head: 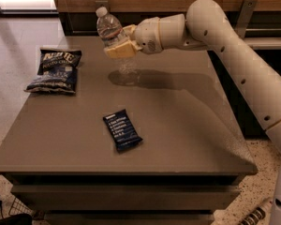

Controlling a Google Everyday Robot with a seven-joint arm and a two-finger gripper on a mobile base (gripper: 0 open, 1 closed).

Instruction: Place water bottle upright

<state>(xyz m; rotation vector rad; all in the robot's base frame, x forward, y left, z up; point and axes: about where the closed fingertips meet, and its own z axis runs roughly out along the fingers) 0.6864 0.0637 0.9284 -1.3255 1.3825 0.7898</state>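
Half the job looks done to me: the tool [118,47] pinches the water bottle [108,28] round its middle at the far side of the bench [187,125], cap up, leaning slightly left, its base at or just above the surface, leaving the set-down and release.

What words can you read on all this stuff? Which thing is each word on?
"KETTLE": big letters at the top of the chip bag; the smaller line below is too blurred to read.
Snack bar wrapper: several white lines of print, too small to read.
Water bottle, gripped above the table by the end effector: nothing readable on it.
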